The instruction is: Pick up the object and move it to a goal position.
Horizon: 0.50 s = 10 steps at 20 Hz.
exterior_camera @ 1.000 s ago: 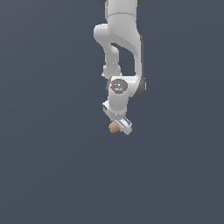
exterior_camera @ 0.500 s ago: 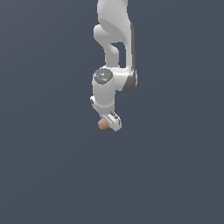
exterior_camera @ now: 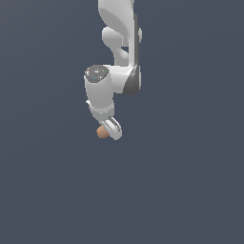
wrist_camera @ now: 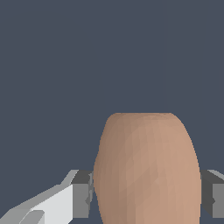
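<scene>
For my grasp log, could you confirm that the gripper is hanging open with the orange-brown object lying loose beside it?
Not quite: the gripper is not open beside a loose object. In the wrist view its fingers press against both sides of the orange-brown object, so it is shut on it. The exterior view agrees, showing the object right at the gripper's tip.

the object is plain orange-brown, unpatterned. the gripper is white with grey pads. the arm is white with dark grey joints.
</scene>
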Each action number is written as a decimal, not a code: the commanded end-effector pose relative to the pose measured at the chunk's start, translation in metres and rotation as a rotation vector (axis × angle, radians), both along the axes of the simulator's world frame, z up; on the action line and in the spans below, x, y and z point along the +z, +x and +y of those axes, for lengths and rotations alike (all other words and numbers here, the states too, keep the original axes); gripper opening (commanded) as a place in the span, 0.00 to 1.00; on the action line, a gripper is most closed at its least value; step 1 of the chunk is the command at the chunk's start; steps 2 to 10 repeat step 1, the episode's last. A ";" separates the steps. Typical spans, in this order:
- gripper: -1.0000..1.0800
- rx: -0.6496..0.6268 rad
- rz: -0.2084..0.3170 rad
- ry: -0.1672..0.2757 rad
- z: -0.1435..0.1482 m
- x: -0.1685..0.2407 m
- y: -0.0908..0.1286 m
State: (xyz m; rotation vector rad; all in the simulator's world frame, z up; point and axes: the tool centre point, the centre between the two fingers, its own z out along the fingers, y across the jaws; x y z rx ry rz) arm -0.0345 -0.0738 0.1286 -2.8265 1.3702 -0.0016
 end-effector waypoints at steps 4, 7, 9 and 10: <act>0.00 0.002 0.001 0.000 -0.001 0.001 0.001; 0.00 0.002 0.001 0.000 -0.001 0.001 0.001; 0.00 0.002 0.001 0.000 -0.001 0.001 0.001; 0.00 0.002 0.001 0.000 -0.001 0.001 0.001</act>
